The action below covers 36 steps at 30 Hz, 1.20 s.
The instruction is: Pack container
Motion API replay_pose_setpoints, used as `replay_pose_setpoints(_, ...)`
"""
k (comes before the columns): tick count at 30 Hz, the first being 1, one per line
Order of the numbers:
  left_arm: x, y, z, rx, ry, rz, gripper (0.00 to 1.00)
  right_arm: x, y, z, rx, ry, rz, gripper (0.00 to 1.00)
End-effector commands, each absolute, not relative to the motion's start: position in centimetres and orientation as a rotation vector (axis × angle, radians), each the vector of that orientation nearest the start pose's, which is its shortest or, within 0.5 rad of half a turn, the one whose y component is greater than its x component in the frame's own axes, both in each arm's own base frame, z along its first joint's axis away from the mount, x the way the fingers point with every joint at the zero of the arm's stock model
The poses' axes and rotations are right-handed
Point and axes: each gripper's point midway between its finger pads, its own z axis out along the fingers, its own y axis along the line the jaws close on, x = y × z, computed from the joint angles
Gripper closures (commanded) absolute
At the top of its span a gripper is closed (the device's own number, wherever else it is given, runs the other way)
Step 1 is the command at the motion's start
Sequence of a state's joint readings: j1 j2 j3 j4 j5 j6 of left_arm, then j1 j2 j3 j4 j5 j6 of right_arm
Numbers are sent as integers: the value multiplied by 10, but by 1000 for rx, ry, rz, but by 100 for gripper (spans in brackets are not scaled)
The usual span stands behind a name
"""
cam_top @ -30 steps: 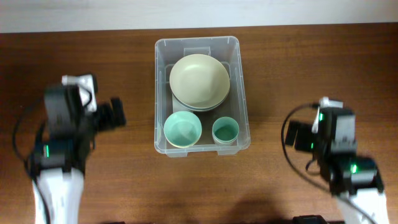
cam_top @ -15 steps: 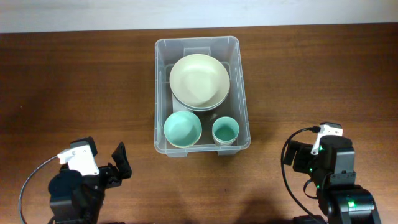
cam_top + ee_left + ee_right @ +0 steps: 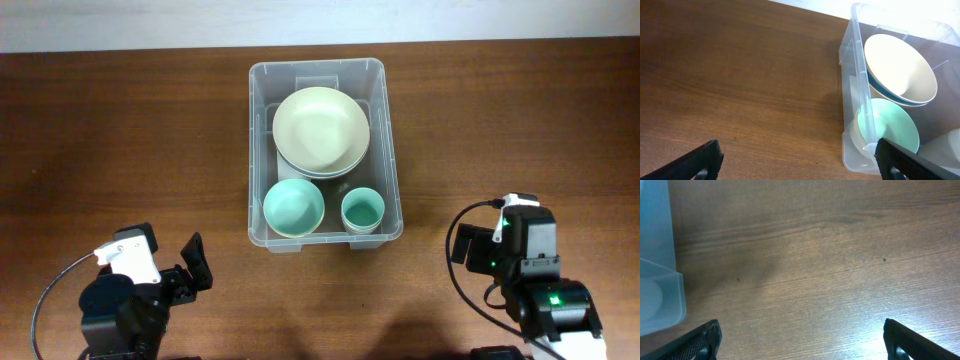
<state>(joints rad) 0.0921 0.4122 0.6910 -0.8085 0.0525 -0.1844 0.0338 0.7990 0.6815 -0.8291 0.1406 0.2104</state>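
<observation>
The clear plastic container (image 3: 262, 150) stands at the table's middle back. Inside are a cream bowl (image 3: 321, 127) stacked on another bowl, a mint green bowl (image 3: 294, 207) and a small teal cup (image 3: 362, 211). My left gripper (image 3: 192, 262) is open and empty at the front left, well apart from the container. In the left wrist view its fingertips (image 3: 800, 160) frame bare table, with the container (image 3: 852, 90) to the right. My right gripper (image 3: 800, 340) is open and empty over bare wood at the front right; the container's corner (image 3: 660, 280) shows at the left edge.
The brown wooden table (image 3: 120, 130) extends left and right of the container. A pale wall strip (image 3: 320, 20) runs along the far edge. Black cables loop beside both arm bases near the front edge.
The left arm swung from the left middle down to the front left a second ago and has barely shifted since. The right arm drew back toward the front and moved slightly left.
</observation>
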Motion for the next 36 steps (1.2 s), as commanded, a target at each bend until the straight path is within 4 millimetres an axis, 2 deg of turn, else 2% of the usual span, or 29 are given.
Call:
replay_pose_setpoints(1, 208, 12, 219, -279, 2081, -109, 1, 229, -11, 132, 266, 2496, -59, 1)
replay_pose_setpoints(4, 208, 12, 219, -279, 2081, -109, 1, 226, -8, 141, 246, 2457, -43, 1)
replay_pose_setpoints(12, 208, 12, 219, -279, 2081, -109, 1, 202, -3, 175, 209, 2261, 22, 1)
replay_pose_setpoints(14, 208, 12, 219, -279, 2081, -109, 0, 197, -4, 177, 208, 2217, 30, 1)
replay_pose_setpoints(18, 208, 12, 219, -279, 2081, -109, 1, 190, 5, 169, 85, 2179, 49, 1)
replay_pose_setpoints(22, 208, 12, 219, -279, 2081, -109, 1, 200, 26, 160, -128, 2051, 99, 1)
replay_pose_setpoints(24, 208, 12, 219, -279, 2081, -109, 1, 208, 28, 163, -135, 1980, 108, 1)
replay_pose_setpoints(29, 208, 12, 219, -279, 2081, -109, 0, 229, 30, 188, -138, 1733, 103, 1)
replay_pose_setpoints(33, 208, 12, 219, -279, 2081, -109, 1, 234, 24, 210, -142, 1568, 50, 1)
replay_pose_setpoints(36, 208, 12, 219, -279, 2081, -109, 1, 236, 24, 210, -183, 1534, 0, 1)
